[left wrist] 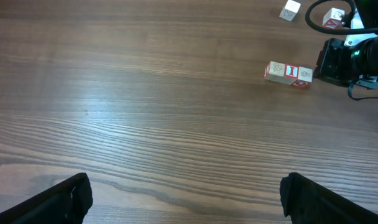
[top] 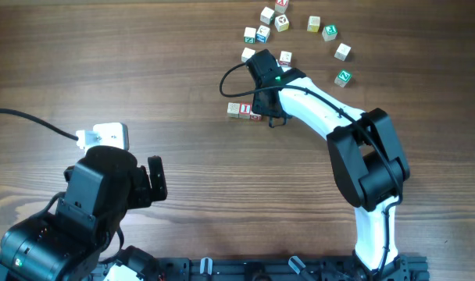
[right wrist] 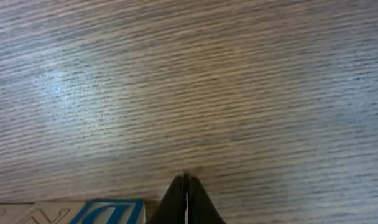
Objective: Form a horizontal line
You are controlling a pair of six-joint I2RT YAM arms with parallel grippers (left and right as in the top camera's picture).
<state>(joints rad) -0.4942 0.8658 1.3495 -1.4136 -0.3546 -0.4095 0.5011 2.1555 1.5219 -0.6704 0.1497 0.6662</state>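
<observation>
Your left fingers (left wrist: 64, 199) hang spread and empty over the bare bench (top: 144, 62), clear of the work, while the line of three cubes (top: 244, 110) lies mid-bench, edge to edge, with your right fingers (right wrist: 186, 198) clenched on nothing just beside its right end, seemingly to nudge it straight.

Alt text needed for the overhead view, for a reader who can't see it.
The right arm reaches over a wooden table, its jaws at the right end of a short row of letter cubes. Loose cubes lie scattered beyond; the left arm sits folded, apart.
</observation>
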